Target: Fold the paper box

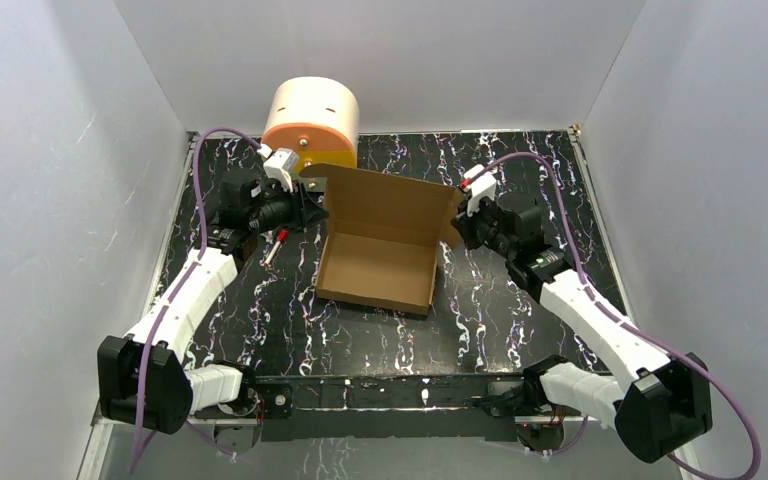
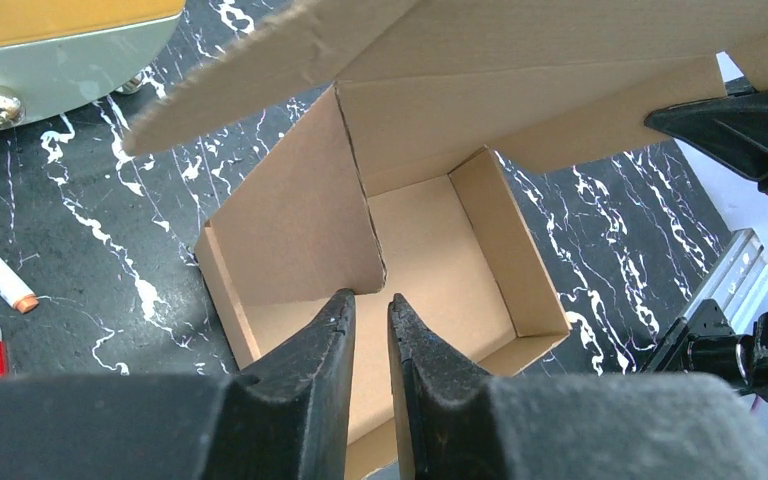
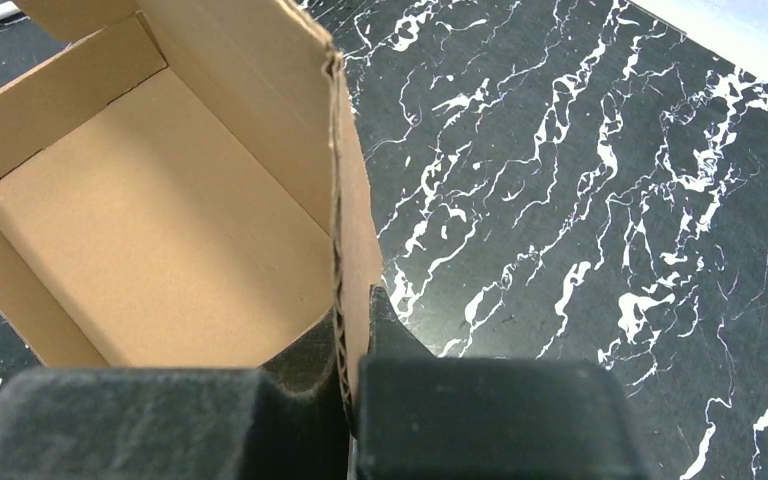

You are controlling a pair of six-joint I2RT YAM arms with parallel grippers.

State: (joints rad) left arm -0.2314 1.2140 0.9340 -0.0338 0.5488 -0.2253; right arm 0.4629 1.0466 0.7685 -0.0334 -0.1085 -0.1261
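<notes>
Black marbled table [image 1: 520, 300]: where on it is the box [image 1: 380, 265]?

Middle, toward the far edge. It is open-topped, its lid standing along the far side, its long axis running left to right. A cylinder [image 1: 310, 115] sits behind it.

So each arm has an end?

Yes. The right gripper [image 3: 350, 335] is clamped on the upright cardboard edge at the right end. The left gripper [image 2: 370, 300] is at the left end, nearly closed, with a flap's corner right at its tips. I cannot tell whether the flap is pinched.

Next move?

Probably that flap, straight ahead of the left gripper, the nearer one. A pen [image 1: 275, 247] lies just left of the box.
</notes>
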